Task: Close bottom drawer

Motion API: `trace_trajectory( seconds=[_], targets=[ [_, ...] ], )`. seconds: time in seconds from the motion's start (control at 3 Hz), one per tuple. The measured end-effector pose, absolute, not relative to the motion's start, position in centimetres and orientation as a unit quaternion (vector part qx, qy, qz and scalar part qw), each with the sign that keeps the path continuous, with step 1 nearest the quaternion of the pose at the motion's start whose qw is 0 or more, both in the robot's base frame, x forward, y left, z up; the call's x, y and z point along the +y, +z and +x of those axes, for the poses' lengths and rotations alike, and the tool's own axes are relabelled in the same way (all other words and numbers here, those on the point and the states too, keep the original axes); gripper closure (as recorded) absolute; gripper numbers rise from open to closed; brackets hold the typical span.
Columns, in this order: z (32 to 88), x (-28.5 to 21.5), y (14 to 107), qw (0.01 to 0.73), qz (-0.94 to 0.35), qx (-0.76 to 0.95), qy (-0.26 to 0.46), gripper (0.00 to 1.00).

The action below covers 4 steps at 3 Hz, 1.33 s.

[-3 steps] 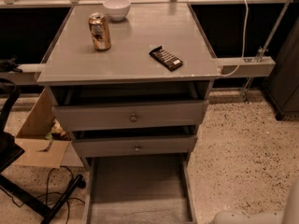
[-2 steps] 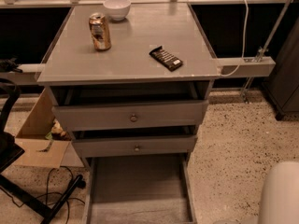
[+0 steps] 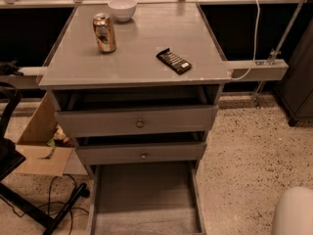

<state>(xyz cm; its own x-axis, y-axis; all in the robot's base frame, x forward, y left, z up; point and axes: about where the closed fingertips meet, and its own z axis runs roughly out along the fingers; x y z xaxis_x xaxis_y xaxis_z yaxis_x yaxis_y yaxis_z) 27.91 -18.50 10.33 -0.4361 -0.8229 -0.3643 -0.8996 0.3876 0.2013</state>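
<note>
The grey cabinet has three drawers. The bottom drawer (image 3: 144, 199) is pulled far out toward me. Its long flat grey tray is empty, and its front panel and knob are below the frame's edge. The middle drawer front (image 3: 117, 153) and the top drawer front (image 3: 107, 122) each stand slightly out, with dark gaps above them. My gripper is out of view. Only a white rounded part of my arm (image 3: 293, 212) shows at the bottom right, to the right of the open tray.
On the cabinet top (image 3: 137, 67) stand a drink can (image 3: 104, 32), a white bowl (image 3: 122, 8) and a dark wrapped bar (image 3: 173, 60). An open cardboard box (image 3: 41, 146) and black chair legs (image 3: 29, 207) with cables lie left. Speckled floor (image 3: 244, 155) lies right.
The white part of my arm has shifted from the bottom edge to the bottom right corner. The drawers and tabletop things have not moved.
</note>
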Motion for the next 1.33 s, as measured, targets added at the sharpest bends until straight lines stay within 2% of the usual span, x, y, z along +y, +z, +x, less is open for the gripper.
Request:
trace_trajectory(
  seconds=[1.0,1.33],
  targets=[
    [33.3,-15.7,10.8,0.185,-0.536,0.802,0.187,1.0],
    [33.3,-15.7,10.8,0.185,-0.536,0.802,0.187,1.0]
  ],
)
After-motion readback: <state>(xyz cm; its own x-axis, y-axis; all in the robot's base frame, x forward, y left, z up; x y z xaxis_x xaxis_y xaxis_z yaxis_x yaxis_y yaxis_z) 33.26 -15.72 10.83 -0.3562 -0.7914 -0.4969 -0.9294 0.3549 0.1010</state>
